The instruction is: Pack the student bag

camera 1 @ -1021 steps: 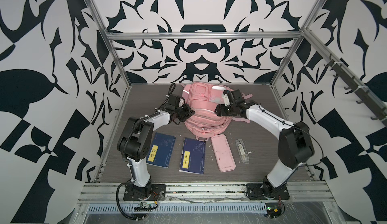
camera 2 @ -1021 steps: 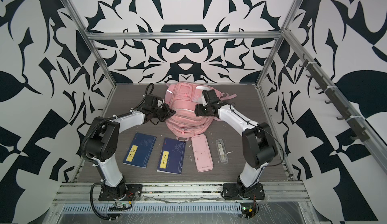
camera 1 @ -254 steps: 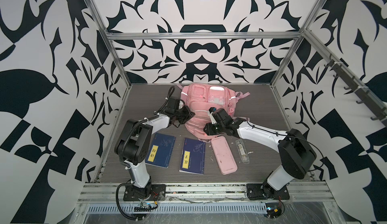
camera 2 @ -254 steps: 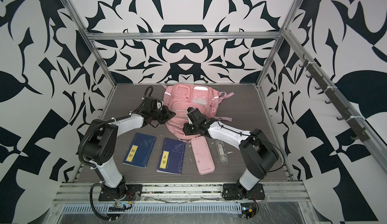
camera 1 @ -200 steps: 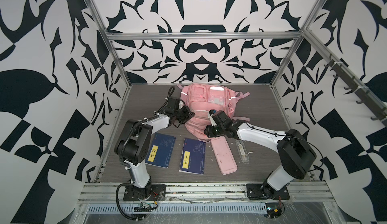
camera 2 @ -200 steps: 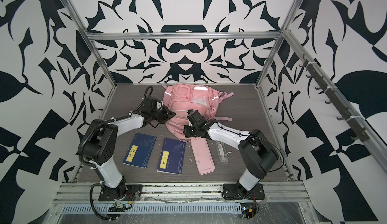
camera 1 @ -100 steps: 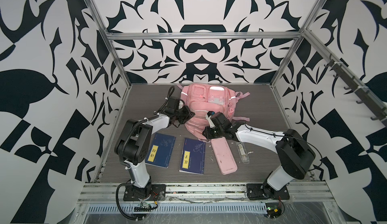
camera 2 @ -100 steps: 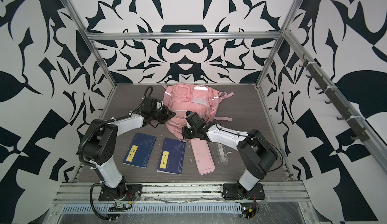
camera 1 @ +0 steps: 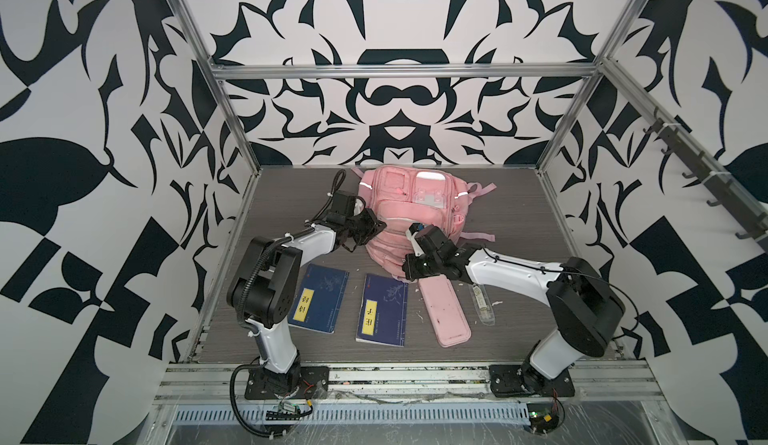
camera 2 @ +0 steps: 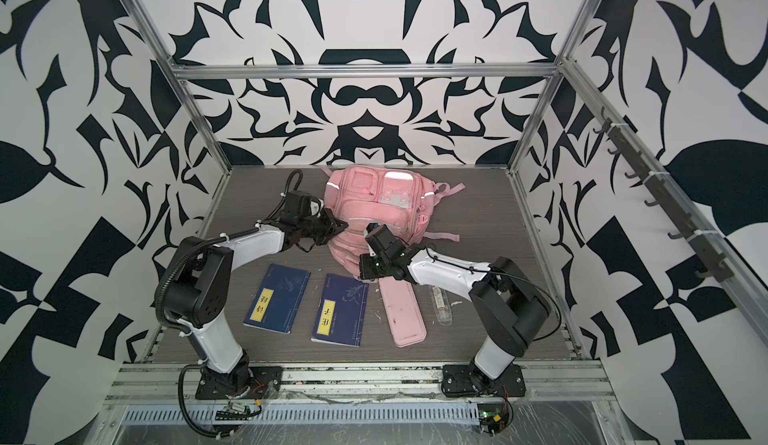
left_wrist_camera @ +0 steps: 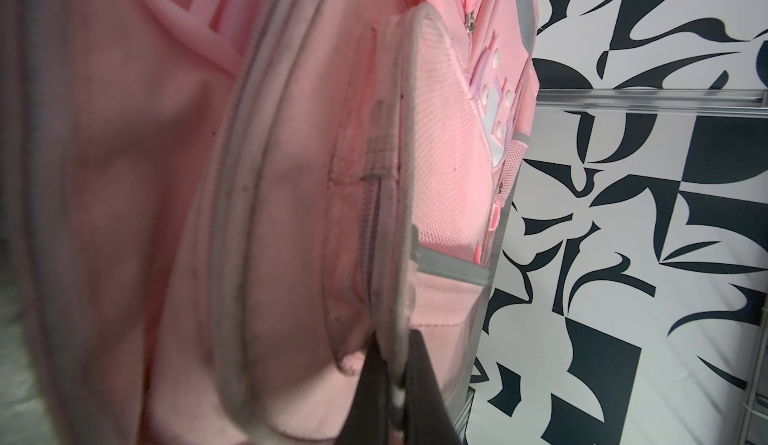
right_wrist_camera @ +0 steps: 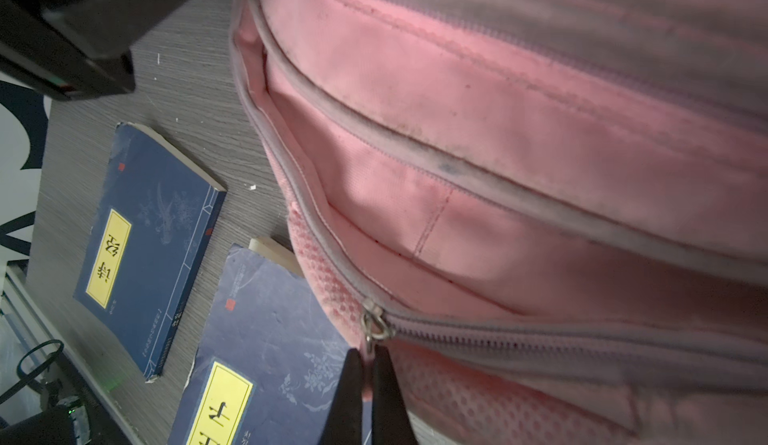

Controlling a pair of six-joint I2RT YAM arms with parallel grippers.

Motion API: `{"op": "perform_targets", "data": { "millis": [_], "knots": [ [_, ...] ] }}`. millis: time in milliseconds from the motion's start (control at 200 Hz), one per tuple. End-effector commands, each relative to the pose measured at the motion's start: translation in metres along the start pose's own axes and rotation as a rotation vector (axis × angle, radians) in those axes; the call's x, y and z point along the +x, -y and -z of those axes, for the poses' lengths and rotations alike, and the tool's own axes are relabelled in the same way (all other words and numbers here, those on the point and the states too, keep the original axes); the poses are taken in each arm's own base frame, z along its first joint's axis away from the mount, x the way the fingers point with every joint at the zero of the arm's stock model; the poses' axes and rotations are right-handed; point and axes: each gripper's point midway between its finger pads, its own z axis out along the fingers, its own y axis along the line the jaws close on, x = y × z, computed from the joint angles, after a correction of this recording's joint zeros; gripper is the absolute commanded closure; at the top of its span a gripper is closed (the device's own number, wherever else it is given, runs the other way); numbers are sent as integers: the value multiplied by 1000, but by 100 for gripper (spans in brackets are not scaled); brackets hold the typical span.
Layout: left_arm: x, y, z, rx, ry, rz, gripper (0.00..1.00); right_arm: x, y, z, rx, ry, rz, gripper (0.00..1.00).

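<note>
Two hands closed on the student bag (camera 1: 409, 214), lying on the worktop (camera 1: 519, 222). Left hand (left_wrist_camera: 397, 364) clamped on the pale rim of the bag's side pocket, same as a second ago. Right hand (right_wrist_camera: 368, 357) newly shut, from half open, on the pull tab under the zip slider (right_wrist_camera: 376, 322) at the bag's near edge. Mouth partly open already. Probably ready now to drag the zip wider. Blue books (camera 1: 319, 297) and pink pencil case (camera 1: 444, 314) just in front of the bag, not yet packed.

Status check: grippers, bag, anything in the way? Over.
Left gripper shut on bag, side-pocket rim. Right gripper shut on zip pull, zip part open. Books, pencil case unpacked on table; near book corner by the zip mouth.
</note>
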Motion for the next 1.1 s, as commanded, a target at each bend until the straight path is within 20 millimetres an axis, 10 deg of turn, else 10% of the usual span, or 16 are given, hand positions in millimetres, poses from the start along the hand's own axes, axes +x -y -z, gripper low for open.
{"op": "perform_targets", "data": {
  "millis": [0, 470, 745, 1095],
  "knots": [
    [-10, 22, 5, 53, 22, -24, 95, -6, -22, -1, -38, 0, 36, 99],
    [-10, 14, 7, 29, 40, -17, 93, -46, -66, -32, -100, 29, 52, 100],
    [-30, -16, 38, -177, 70, -137, 48, -42, -52, -22, -96, 33, 34, 100],
    [-65, -5, 14, -290, -76, -397, 51, -33, -39, 0, -99, 29, 25, 100]
  ]
}}
